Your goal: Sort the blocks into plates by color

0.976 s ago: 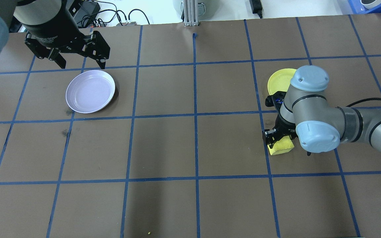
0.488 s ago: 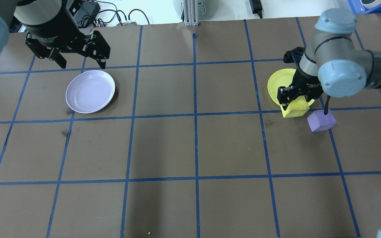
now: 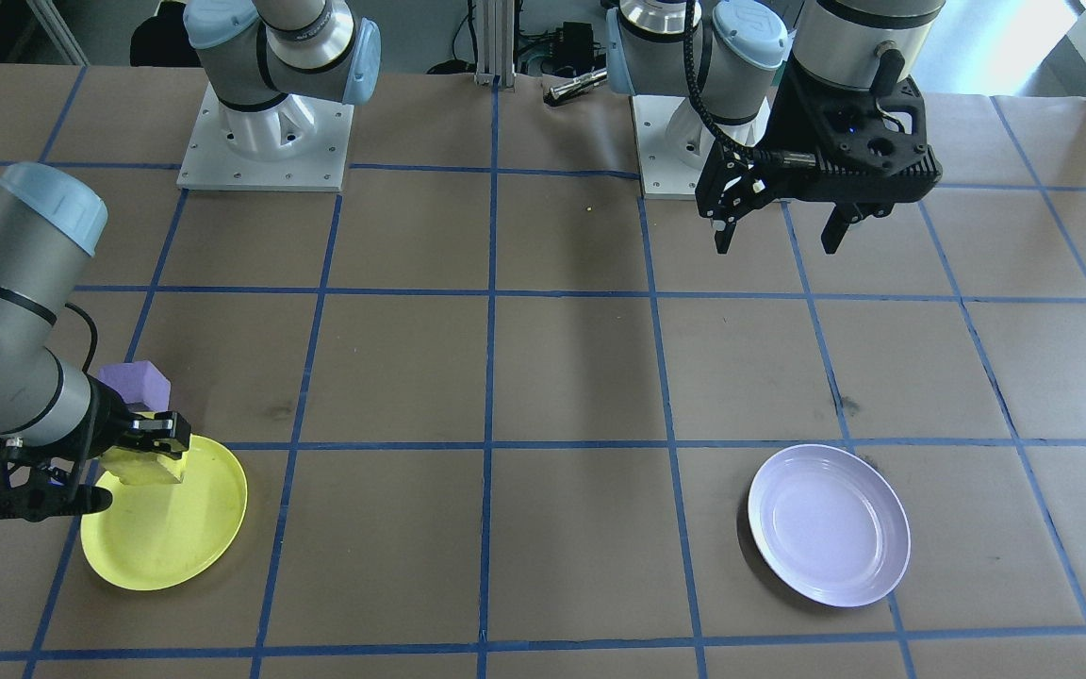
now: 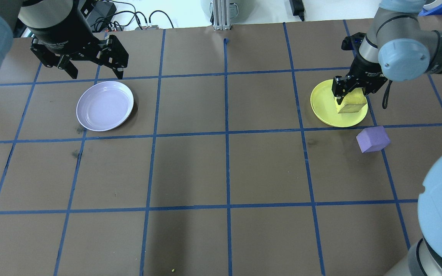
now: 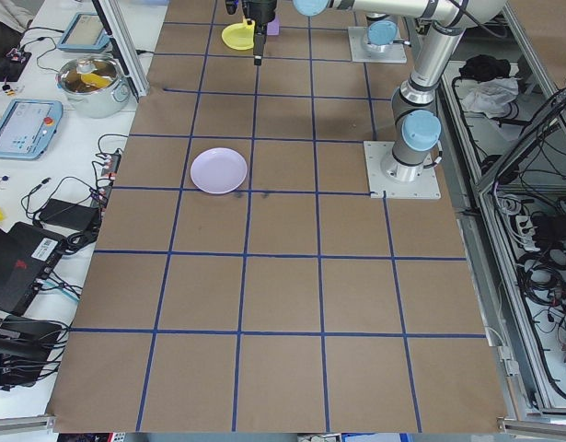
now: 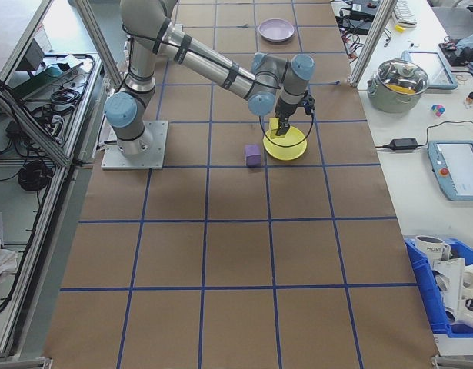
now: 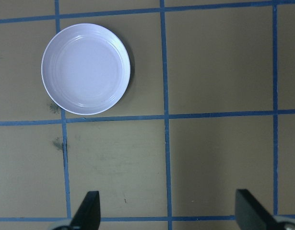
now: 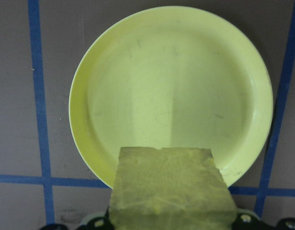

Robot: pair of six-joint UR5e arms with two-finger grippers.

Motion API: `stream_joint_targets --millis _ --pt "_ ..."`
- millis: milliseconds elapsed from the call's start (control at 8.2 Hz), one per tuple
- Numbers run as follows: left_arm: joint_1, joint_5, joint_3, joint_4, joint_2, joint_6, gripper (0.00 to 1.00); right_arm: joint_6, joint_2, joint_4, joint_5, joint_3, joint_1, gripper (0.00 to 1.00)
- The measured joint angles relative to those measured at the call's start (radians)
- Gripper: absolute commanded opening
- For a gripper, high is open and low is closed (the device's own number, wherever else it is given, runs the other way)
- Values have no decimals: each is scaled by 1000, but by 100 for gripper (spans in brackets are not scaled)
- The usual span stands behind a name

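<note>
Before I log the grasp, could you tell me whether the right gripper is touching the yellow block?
Touching. In the overhead exterior view the right gripper is clamped on the yellow block above the yellow plate; the right wrist view shows the block filling its jaws.

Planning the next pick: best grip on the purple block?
Come from straight above and close the fingers on two opposite side faces of the purple block. It sits free on the table, apart from the yellow plate, turned slightly off the grid lines, so rotate the wrist to match.

Matt, rough yellow block [image 8: 172,189], seemingly foam; glossy smooth plastic yellow plate [image 8: 137,72].
</note>
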Motion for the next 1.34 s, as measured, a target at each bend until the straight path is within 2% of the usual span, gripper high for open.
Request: stream_joint_targets --millis 122,244,610,976,1220,1341 --pt "0 0 1 1 5 0 100 2 49 -32 1 -20 -1 87" --pt "0 -1 1 1 8 0 100 3 83 -59 0 -29 -1 100" --pt "0 -1 0 -3 15 0 100 -2 84 -75 -3 -35 -2 100" --pt "0 0 -2 -20 34 0 100 -76 21 7 -6 -25 -38 100" --pt "0 0 -1 -37 46 0 100 -219 -35 33 -10 61 -110 100" --pt "0 0 -1 -46 53 0 100 -267 -70 6 -12 141 -140 99"
